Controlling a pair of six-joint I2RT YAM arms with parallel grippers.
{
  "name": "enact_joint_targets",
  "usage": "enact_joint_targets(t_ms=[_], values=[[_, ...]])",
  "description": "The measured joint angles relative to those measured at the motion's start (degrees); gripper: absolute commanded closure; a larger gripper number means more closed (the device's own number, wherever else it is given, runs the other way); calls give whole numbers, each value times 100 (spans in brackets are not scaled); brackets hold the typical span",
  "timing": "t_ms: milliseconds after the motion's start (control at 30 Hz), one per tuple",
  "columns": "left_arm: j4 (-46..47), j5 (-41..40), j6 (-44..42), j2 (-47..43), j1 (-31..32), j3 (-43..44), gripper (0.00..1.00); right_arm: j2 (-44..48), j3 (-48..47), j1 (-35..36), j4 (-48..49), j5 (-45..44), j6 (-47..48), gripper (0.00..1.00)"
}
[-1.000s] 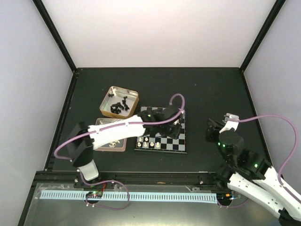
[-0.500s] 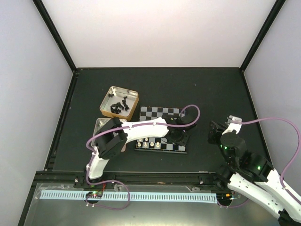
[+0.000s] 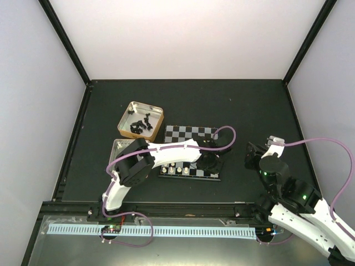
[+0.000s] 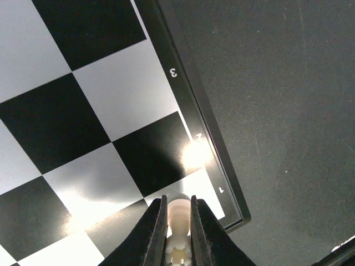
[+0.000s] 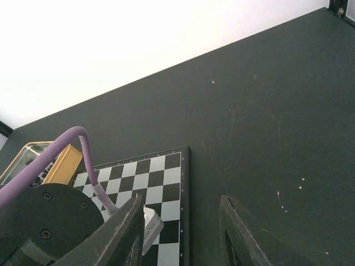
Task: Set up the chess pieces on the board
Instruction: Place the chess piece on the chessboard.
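The board (image 3: 188, 133) lies mid-table, with a few cream-white chess pieces (image 3: 176, 167) standing along its near row. My left gripper (image 3: 211, 162) hangs over the board's near right corner. In the left wrist view it (image 4: 178, 208) is shut on a cream-white piece (image 4: 179, 219), upright just above the light corner square by the rim's "1" mark. My right gripper (image 3: 251, 157) hovers right of the board. In the right wrist view it (image 5: 180, 221) is open and empty over bare table, facing the board (image 5: 158, 174).
A gold tin (image 3: 128, 110) holding several black pieces (image 3: 141, 125) sits beyond the board's left corner. A second tin (image 3: 117, 145) lies left of the board, mostly under my left arm (image 3: 166, 152). The left wrist and its purple cable (image 5: 39, 216) fill the lower left of the right wrist view.
My left arm has swung from the board's far right part to its near right corner, carrying the white piece. The right gripper has opened a little wider and barely shifted.
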State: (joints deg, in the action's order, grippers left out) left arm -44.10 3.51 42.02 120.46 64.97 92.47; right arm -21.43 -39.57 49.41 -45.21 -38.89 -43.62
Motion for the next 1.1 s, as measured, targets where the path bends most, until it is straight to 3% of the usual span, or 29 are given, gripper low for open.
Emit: enact_joint_targets(t_ms=[767,900,1100], values=[[116,339,-33,-92,-76,-72,60,-50,94,0,50,2,0,61],[192,304,-61,-603,-221,-433,53,-201,94,0,166,22,0,61],[514,-118,-94,-2192,-839,-1384,43,-706,116,0,557,170,-2,59]])
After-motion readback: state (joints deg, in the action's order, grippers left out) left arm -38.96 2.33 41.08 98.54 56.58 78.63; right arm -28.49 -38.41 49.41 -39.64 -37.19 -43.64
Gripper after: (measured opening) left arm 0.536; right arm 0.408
